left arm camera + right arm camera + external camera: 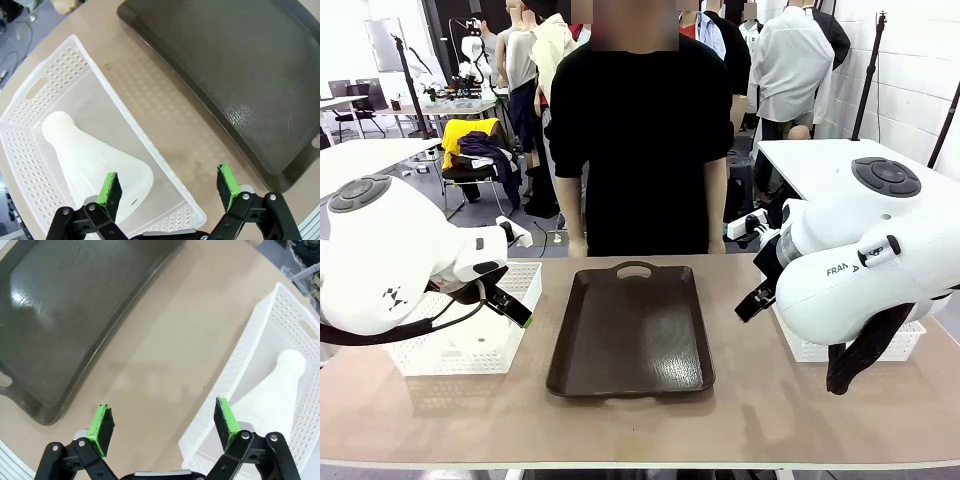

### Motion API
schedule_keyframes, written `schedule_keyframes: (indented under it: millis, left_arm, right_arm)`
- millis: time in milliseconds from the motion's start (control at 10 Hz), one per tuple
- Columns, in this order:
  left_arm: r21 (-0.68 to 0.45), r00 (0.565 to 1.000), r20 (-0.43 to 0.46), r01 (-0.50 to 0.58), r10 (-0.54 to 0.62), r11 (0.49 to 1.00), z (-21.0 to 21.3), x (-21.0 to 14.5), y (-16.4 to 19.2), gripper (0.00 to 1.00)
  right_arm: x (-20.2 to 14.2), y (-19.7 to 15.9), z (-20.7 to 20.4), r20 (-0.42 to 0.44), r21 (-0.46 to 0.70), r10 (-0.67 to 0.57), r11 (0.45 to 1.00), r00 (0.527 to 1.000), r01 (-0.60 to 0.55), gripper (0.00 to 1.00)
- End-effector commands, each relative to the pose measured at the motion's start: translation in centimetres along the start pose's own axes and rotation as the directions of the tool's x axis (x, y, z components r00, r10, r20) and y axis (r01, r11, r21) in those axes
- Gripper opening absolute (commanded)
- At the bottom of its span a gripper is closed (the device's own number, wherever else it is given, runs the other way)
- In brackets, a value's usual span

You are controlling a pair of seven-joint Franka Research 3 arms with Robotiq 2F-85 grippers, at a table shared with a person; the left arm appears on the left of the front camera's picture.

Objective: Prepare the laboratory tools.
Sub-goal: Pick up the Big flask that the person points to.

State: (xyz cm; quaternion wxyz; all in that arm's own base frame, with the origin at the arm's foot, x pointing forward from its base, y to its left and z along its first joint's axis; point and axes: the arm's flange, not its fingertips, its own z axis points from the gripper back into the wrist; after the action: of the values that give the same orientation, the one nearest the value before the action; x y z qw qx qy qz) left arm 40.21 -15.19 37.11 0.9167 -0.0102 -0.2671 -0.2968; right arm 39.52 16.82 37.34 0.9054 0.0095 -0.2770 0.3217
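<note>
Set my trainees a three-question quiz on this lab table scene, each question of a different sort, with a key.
1. True or false: the left claw grips the left flask.
2. The right flask lies: A) on its side in the right basket; B) upright on a shelf; C) in a person's hand.
3. Fill in: the dark brown thing at mid-table is a ____.

Key: 1 false, the claw stands open; 2 A; 3 tray.

Brown tray (630, 335) on table (740, 405), left basket (470, 355), right basket (808, 352), person (640, 140) behind
</note>
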Motion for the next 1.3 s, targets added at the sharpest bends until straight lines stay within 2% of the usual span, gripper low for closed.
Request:
schedule_keyframes:
  millis: [0, 1200]
  left_arm:
    - [0.001, 1.0, 0.0, -0.002, 0.002, 1.0, 0.0, -0.03, 0.1, 1.0]
    - [0.0, 1.0, 0.0, 0.0, 0.0, 1.0, 0.0, 0.0, -0.01, 1.0]
  right_arm:
    - [0.0, -0.01, 0.0, 0.0, 0.0, -0.001, 1.0, 1.0, 0.001, 1.0]
    - [0.0, 0.0, 0.0, 0.0, 0.0, 0.0, 1.0, 1.0, 0.0, 1.0]
